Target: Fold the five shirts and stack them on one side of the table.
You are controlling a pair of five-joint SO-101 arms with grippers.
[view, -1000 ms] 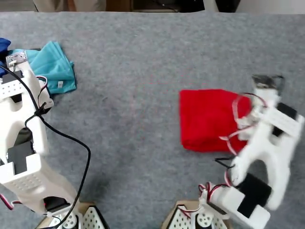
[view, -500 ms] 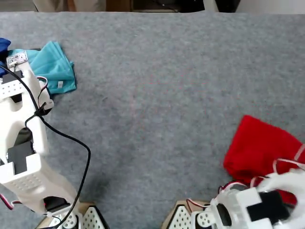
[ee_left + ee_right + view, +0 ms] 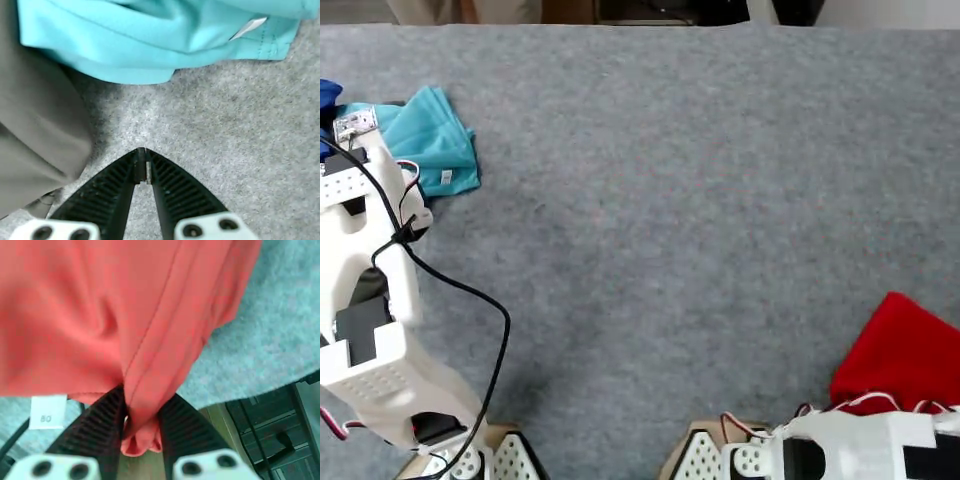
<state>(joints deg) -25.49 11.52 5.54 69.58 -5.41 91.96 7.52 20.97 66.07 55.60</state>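
Observation:
A folded red shirt [image 3: 905, 350] lies at the table's near right corner, partly under the white right arm [image 3: 860, 455]. In the right wrist view my right gripper [image 3: 142, 427] is shut on a fold of the red shirt [image 3: 115, 315], whose white size tag [image 3: 47, 411] hangs by one finger. A folded teal shirt [image 3: 438, 145] lies at the far left with a blue one [image 3: 328, 96] at the edge behind it. My left gripper [image 3: 142, 172] is shut and empty over the grey mat, just short of the teal shirt [image 3: 150, 35] and beside a grey-brown cloth [image 3: 35, 120].
The grey felt mat [image 3: 660, 200] covers the table. The left arm [image 3: 365, 300] and its black cable [image 3: 485, 300] stand along the left side. Past the mat's edge in the right wrist view I see dark floor and furniture [image 3: 270, 430].
The right arm has dragged the red shirt from the right middle of the table toward the near right corner. The left arm has not moved.

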